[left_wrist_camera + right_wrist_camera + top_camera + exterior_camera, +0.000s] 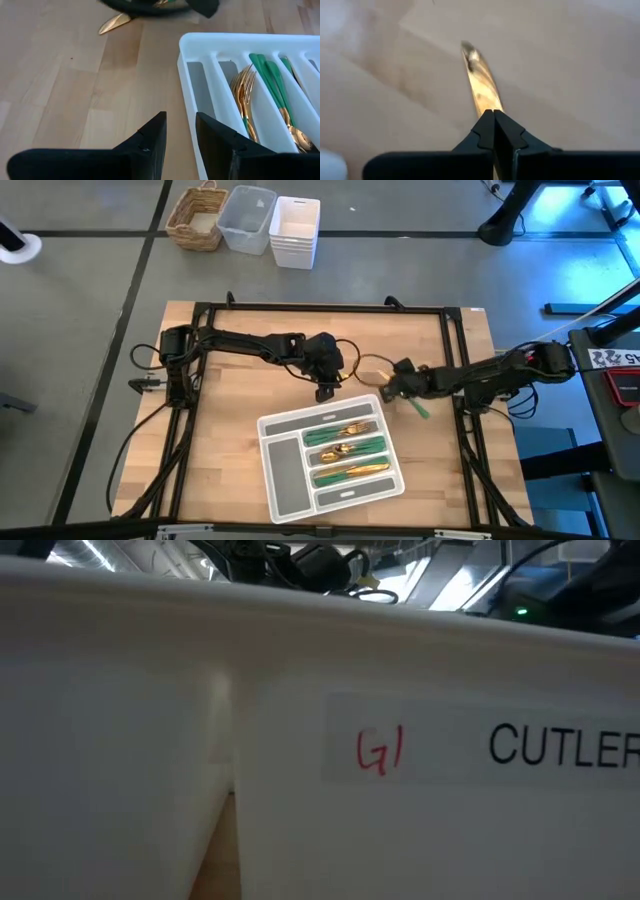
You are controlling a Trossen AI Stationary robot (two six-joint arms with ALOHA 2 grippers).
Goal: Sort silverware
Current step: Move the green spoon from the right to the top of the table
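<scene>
The grey tray (268,442) lies near the table's near edge, and gold-headed, green-handled silverware (345,450) fills its middle compartments. The forks (245,85) show in the left wrist view. My left gripper (325,392) is open (180,130) and hovers at the middle of the tray's far edge with nothing between its fingers. My right gripper (388,387) is just beyond the tray's far right corner, shut on a knife (480,85). The low view shows mostly the tray's white wall (300,790). My right gripper pinches the knife between its two fingers about where the gold blade (487,105) meets the handle. The blade sticks out ahead of the fingertips toward the table's left (115,22). The green handle (421,409) trails out behind toward the near right. Whether the knife touches the table, I cannot tell.
Black frame rails (320,308) run along the table's edges. A cable loop (370,365) lies between the two grippers. A wicker basket (197,218), a clear bin (247,218) and stacked white bins (295,230) stand beyond the far edge. Bare wood (230,380) lies left of the tray.
</scene>
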